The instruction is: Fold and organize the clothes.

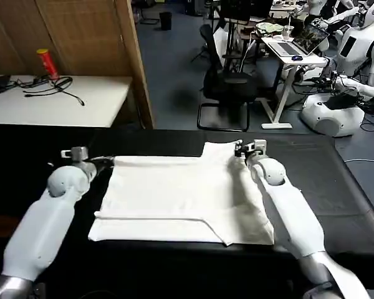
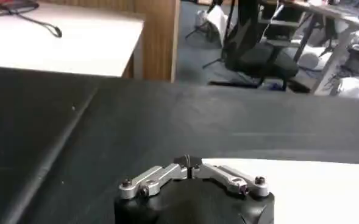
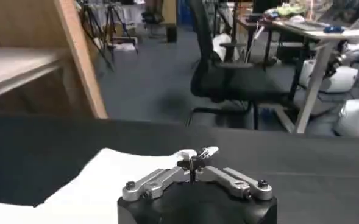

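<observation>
both jaws are closed: the right gripper (image 3: 193, 168) pinches the white t-shirt (image 1: 181, 199) at its far right corner, the left gripper (image 2: 190, 168) meets at the far left edge (cloth between them hard to make out). the shirt lies on the black table (image 1: 336, 187); an office chair (image 1: 227, 87) stands beyond.

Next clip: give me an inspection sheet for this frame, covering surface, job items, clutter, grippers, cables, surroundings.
Surface: black table, flat.
Job's things: white T-shirt spread out, partly folded, plain side up.
Clutter: nothing seen on the black table.
Grippers: left gripper shut at the shirt's far left corner; right gripper shut on the T-shirt's far right corner.
Cables: black cable on the white side table.
Surroundings: red can, office chair, desk with laptop, white robots.
</observation>
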Robot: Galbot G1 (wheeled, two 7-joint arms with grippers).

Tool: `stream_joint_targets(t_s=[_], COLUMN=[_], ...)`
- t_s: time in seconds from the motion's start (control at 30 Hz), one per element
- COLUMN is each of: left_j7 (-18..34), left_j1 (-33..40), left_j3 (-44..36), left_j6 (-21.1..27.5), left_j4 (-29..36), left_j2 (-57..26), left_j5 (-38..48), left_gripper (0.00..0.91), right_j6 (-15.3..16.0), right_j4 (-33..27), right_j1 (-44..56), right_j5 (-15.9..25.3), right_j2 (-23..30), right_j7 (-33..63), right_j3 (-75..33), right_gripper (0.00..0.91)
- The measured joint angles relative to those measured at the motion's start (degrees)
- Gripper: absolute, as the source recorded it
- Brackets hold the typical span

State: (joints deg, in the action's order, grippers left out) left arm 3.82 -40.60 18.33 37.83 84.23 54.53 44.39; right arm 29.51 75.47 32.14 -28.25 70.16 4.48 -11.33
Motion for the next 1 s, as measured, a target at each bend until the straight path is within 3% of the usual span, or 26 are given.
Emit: stream_joint_targets(t_s=[0.37,0.67,1.0], left_j7=[0.05,0.54,0.83], left_j1=[-9.61,-19.31,-29.84], left_j3=[5.32,9.64,14.6], left_j6=[0.77,0.8,0.75], left_j4=[11.93,20.2,28.81], left_j2=[-4.98,-7.08,-7.47], left_j5=[1.53,0.91,-0.73], left_gripper=[0.0,0.0,0.0], right_j6=[4.17,10.11,12.31], right_j4=[11.92,22.98,33.17], right_j1=[5.27,13.64,24.01], right_j5=[-1.83,-2.05,-1.97], right_j2=[-4.91,-10.55,-15.3], right_j7=[0.46,0.63,0.17], right_j3=[-0.53,-3.38,-6.65], right_gripper=[0.049,0.049,0.049])
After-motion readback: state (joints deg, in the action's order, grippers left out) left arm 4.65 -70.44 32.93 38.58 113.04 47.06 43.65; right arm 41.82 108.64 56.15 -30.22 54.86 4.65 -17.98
